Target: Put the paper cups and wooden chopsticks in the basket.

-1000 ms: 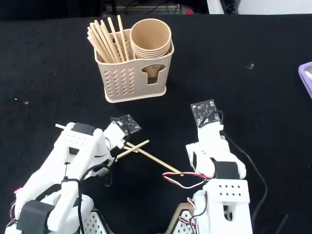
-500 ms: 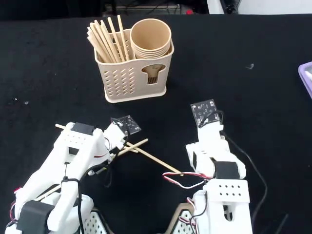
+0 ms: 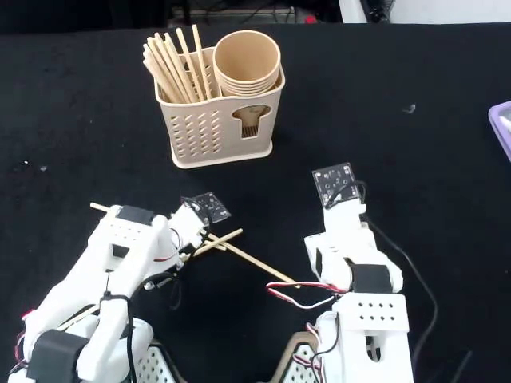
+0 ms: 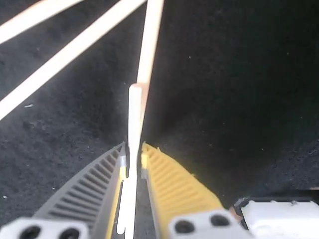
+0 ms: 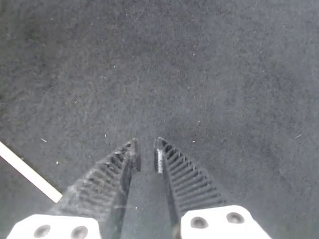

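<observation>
Bare bench stretches to the right of the basket and across the strip between it and the arms. The basket's mouth is crowded by upright chopsticks and stacked cups. Between the two arms loose chopsticks lie crossed on the bench, and a purple object sits at the far right edge.

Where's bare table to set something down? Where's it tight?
Free: the table right of the basket out to the purple object, and left of the basket. Crowded: between the arms, where loose chopsticks cross and the left end effector is shut on a chopstick.
</observation>
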Robot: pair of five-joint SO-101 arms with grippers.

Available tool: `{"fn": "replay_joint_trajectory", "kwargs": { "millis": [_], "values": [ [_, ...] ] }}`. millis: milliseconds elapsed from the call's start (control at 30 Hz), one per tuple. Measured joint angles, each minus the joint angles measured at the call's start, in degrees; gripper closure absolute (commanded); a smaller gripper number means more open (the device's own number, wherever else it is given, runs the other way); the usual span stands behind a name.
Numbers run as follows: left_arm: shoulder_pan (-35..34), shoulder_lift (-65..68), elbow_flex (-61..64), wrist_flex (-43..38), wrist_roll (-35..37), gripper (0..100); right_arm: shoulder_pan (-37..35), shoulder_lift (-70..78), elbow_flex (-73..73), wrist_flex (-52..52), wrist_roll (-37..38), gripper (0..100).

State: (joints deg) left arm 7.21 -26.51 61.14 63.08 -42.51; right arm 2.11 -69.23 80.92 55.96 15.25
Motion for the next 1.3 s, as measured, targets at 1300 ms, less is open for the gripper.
{"fn": "replay_joint_trajectory", "kwargs": {
  "millis": [1300],
  "values": [
    [-0.18, -27.25, -56.35, 21.01, 23.74, 97, 0.00, 0.00, 5.10, -11.08, -8.44, 98.8]
  ]
}}
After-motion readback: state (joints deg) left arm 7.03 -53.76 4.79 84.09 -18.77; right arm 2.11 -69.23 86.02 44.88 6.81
